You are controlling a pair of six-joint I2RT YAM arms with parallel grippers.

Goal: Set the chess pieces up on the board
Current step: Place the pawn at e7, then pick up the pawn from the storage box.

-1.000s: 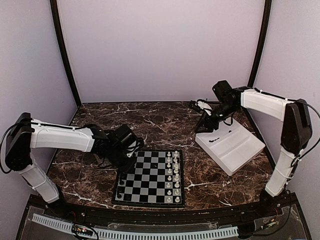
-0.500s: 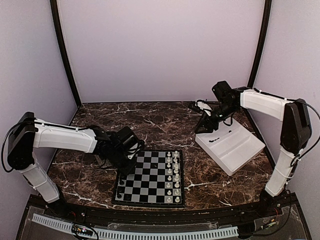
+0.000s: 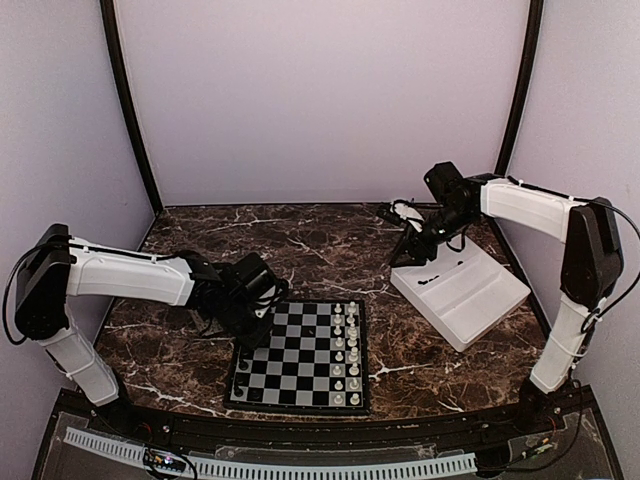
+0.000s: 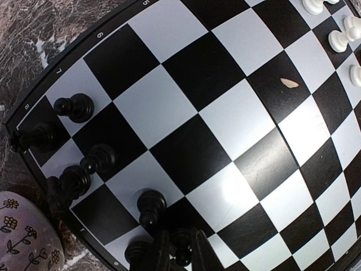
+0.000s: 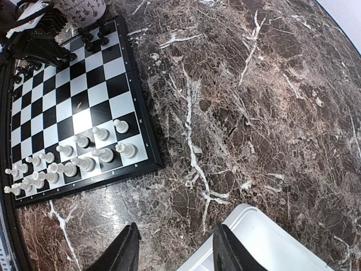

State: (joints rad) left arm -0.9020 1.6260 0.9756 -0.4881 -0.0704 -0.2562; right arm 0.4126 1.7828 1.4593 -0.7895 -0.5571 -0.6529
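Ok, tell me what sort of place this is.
Probably a robot lab test cell: plain lilac walls enclose a marble-patterned table, left arm and right arm are mounted at its near edge, a chessboard between them.

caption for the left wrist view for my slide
Left gripper letting go of a black chess piece at the board's edge, other black pieces standing beside it

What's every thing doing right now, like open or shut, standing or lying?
black chess pieces: a few standing along one board edge.
left gripper: part open around one black piece.
right gripper: open, empty.
white chess pieces: standing in two rows.
board: flat on the table.
white tray: flat on the table.
mug: beside the board's corner.
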